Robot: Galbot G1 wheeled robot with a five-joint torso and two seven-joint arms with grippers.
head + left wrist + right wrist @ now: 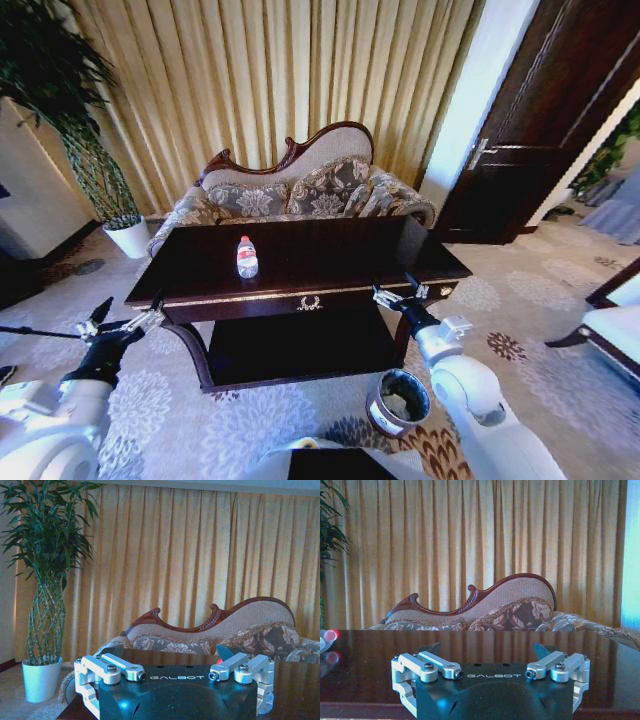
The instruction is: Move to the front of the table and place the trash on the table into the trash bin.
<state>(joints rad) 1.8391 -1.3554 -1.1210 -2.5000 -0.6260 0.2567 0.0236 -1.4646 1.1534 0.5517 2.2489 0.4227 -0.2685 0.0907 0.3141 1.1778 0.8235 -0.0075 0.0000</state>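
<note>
A small clear bottle (247, 257) with a red cap and label lies on its side on the dark glossy table (330, 255), left of its middle. My left gripper (125, 315) is open, level with the table's front left corner and just outside it. My right gripper (400, 292) is open at the front edge near the right corner. The trash bin (400, 400) stands on the carpet beside the table's front right leg, under my right arm. In the right wrist view the open gripper (487, 649) faces across the table top (370, 655), with the bottle (326, 637) far off to one side.
A patterned sofa (300, 190) stands right behind the table, before gold curtains. A tall plant in a white pot (130, 238) is at the back left. A dark door (540, 130) is at the back right, and a white bench (620, 325) at the right edge.
</note>
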